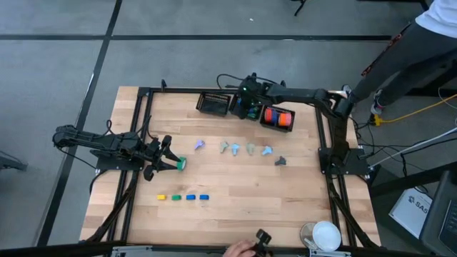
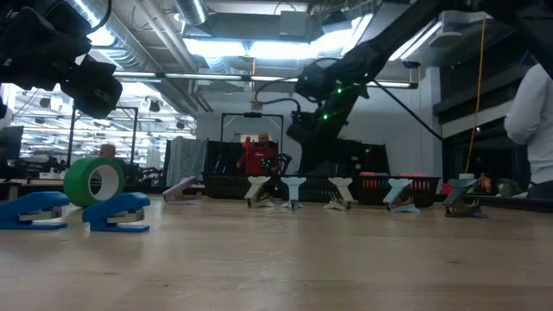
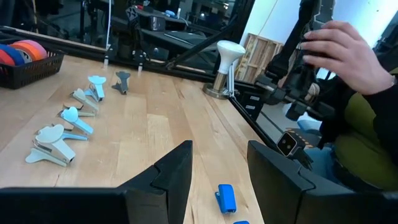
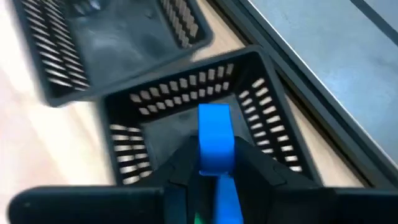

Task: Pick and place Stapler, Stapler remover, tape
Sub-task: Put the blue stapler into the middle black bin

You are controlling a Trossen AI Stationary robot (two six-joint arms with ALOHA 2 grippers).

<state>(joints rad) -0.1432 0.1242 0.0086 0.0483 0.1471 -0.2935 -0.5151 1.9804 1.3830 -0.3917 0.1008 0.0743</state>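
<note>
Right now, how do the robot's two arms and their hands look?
Both arms are dark, almost black, slim and jointed, with black cables running along them. The left hand ends in two broad, flat, dark fingers. The right hand has similar dark fingers. Small green lights glow on the right arm.

Blue stapler (image 4: 214,140) above black basket (image 4: 249,99)

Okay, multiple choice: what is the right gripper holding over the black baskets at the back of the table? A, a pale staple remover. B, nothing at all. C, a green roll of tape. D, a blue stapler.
D: the right wrist view shows the right gripper with its fingers shut on a blue stapler, poised above the middle basket.
</note>
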